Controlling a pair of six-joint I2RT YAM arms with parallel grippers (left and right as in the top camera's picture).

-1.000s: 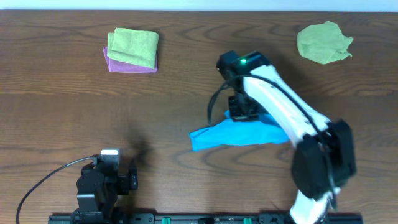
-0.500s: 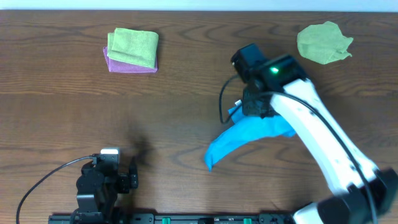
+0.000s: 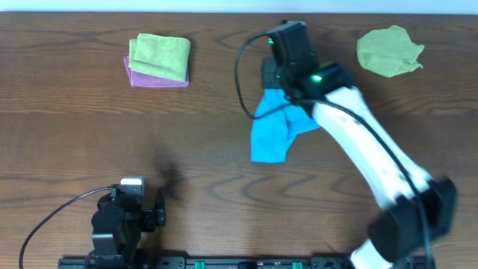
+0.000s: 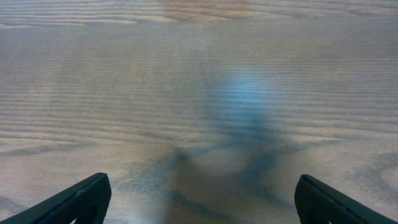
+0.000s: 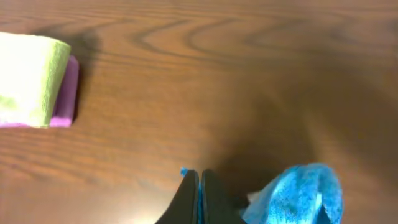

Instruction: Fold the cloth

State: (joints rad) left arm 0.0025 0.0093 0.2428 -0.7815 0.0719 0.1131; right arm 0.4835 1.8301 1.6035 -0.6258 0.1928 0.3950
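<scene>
- The cloth (image 3: 270, 131) is no longer a low, wide strip far on the near side of the stack of folded cloths (image 3: 158, 60). Over the last second the right arm has carried it away from there, so its top end is now about level with that stack, well apart to the stack's right.
- It trails from the pinch as a long, narrow, bunched shape and does not lie flat. I judge this a drag to re-lay it, with no clean fold made yet.
- The right claw (image 5: 198, 185) is pressed fully together, pinching an edge of the cloth; blue fabric bulges just beside its fingers.
- The left claw (image 4: 202, 208) stands wide apart and holds nothing, over bare table (image 4: 186, 74), well apart from the stack on its near side.
</scene>
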